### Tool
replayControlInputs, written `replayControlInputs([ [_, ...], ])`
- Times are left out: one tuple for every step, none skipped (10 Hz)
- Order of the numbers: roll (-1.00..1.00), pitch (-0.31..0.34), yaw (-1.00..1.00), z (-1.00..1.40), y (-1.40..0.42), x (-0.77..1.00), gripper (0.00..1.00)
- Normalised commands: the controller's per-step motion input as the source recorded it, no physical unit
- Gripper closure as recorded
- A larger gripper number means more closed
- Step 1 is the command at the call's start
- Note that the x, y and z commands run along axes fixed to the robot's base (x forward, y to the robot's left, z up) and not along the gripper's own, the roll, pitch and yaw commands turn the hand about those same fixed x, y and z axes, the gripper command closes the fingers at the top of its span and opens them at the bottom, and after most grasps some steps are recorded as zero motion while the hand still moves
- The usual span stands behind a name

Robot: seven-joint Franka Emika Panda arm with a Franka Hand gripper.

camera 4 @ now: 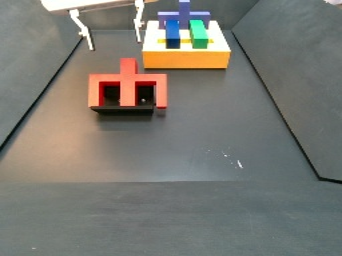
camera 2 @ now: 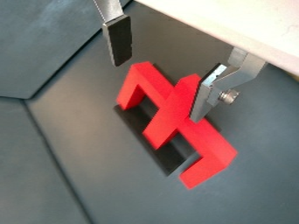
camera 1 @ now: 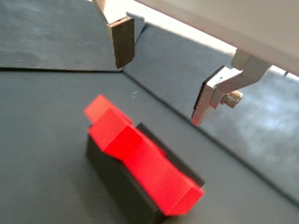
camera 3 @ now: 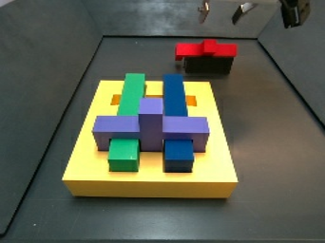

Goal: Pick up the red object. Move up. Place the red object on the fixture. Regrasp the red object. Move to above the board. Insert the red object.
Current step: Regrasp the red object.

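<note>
Hovered with jaws parted and nothing between them, the gripper (camera 4: 110, 27), raised clear of the floor; silver fingers (camera 2: 117, 35) showed dark pads in both wrist views, bare of any piece; below the gripper and a little aside in a side view sat the fixture (camera 4: 127, 108), black and low, with the red object (camera 4: 124, 88) resting on top of it, long bar lying flat and stub pointing away toward the far end; apart from the fingers, that red object (camera 2: 173, 118), untouched though close beneath them in a wrist view; well beyond the gripper to the other side stood the board (camera 4: 187, 55), yellow, already bearing green, blue and purple blocks (camera 3: 150, 123); judged to be between placing and regrasping; likely trouble from here: a descent off the bar's centre line, so that one pad lands on the stub or on a fixture wall and tips or slides the piece; or a skewed grip, leaving the piece tilted and prone to jam at the board's slot.
</note>
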Motion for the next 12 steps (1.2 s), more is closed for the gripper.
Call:
replayControlInputs([
  [1.00, 0.146, -0.14, -0.06, -0.45, 0.02, 0.00],
  [1.00, 0.231, -0.19, -0.06, -0.41, 0.03, 0.00],
  [0.88, 0.269, -0.12, -0.21, -0.24, 0.00, 0.00],
  [0.60, 0.151, 0.00, -0.02, -0.02, -0.07, 0.00],
  [0.00, 0.000, 0.00, 0.00, 0.03, 0.00, 0.00],
  [-0.04, 0.000, 0.00, -0.34, 0.00, 0.03, 0.00],
  [-0.19, 0.000, -0.01, -0.46, 0.00, 0.12, 0.00],
  [-0.35, -0.089, -0.01, -0.63, 0.00, 0.06, 0.00],
  [-0.35, -0.094, 0.00, -0.55, 0.01, 0.00, 0.00],
  [-0.26, 0.000, -0.01, -0.31, 0.00, 0.00, 0.00],
  [-0.05, 0.000, -0.08, -0.21, 0.00, 0.00, 0.00],
  [0.00, 0.000, -0.08, -0.21, 0.00, 0.00, 0.00],
])
